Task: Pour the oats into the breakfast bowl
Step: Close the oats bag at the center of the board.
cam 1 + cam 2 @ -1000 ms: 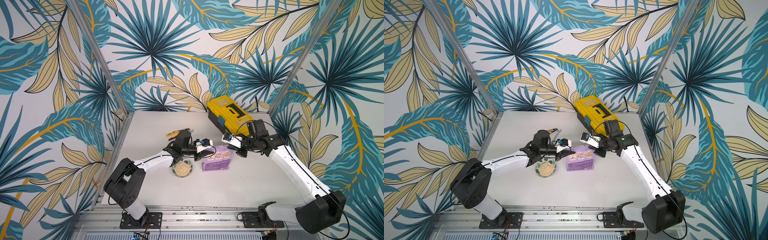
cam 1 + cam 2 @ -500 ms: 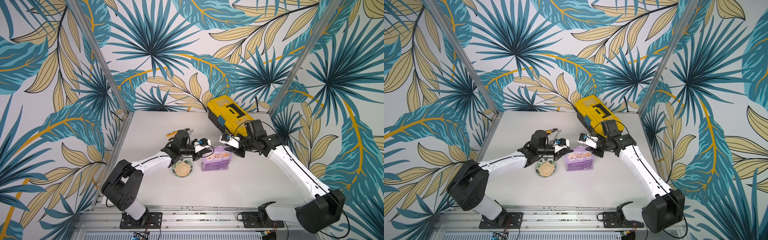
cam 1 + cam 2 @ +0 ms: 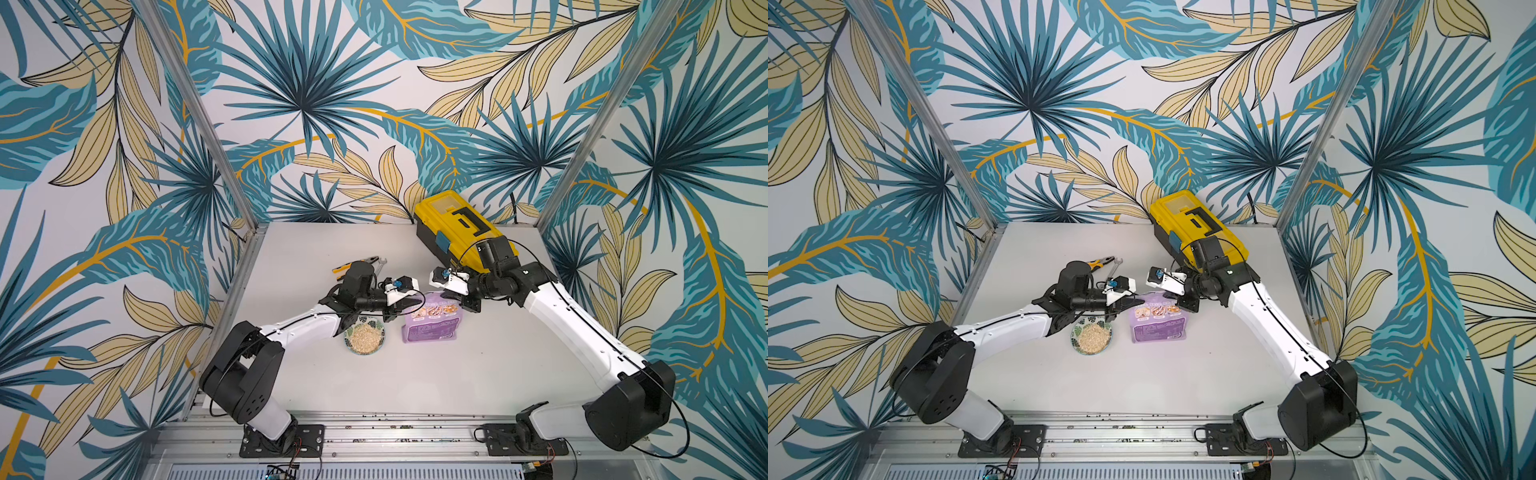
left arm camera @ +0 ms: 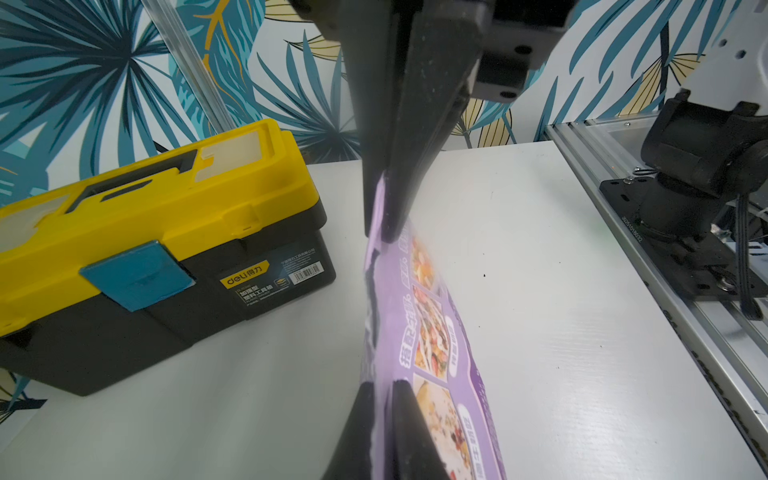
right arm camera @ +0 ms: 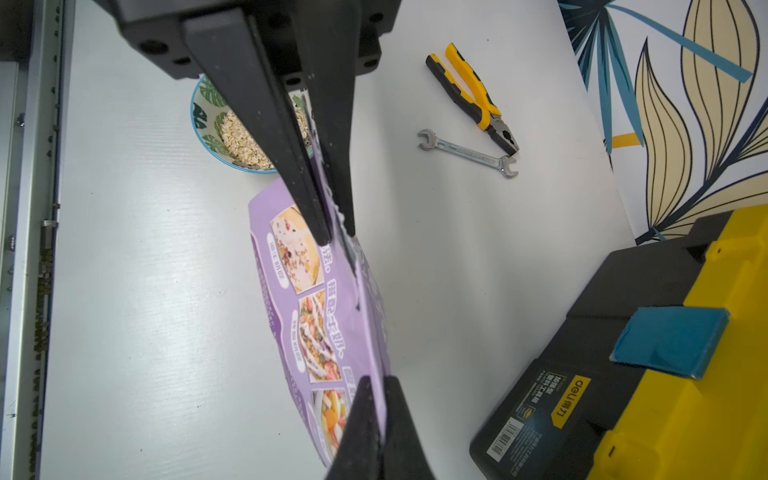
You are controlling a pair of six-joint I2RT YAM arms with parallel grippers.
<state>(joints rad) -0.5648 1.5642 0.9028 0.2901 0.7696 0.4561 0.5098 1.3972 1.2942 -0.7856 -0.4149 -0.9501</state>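
Observation:
The lilac-purple pouch point(image 3: 432, 326) point(image 3: 1158, 324) stands upright mid-table with its photo front toward the near edge. My left gripper point(image 3: 410, 306) point(image 4: 384, 390) is shut on one end of its top edge. At the other end my right gripper point(image 3: 469, 301) point(image 5: 376, 386) is shut on the same edge. Each wrist view shows the pouch point(image 4: 432, 332) point(image 5: 307, 307) running across to the opposite gripper. Just left of the pouch sits the breakfast bowl point(image 3: 351, 330) point(image 5: 203, 112), leaf-patterned, with a heap of oats point(image 3: 365, 337) point(image 5: 241, 141) inside it.
A yellow and black toolbox point(image 3: 457, 224) point(image 4: 145, 232) stands at the back right, close behind my right arm. Yellow-handled pliers point(image 3: 353, 266) point(image 5: 469, 91) and a steel wrench point(image 3: 380, 262) point(image 5: 465, 153) lie behind my left wrist. Aluminium rails edge the table.
My right wrist has shifted slightly left along the pouch top. The pouch, the bowl and my left arm have hardly moved.

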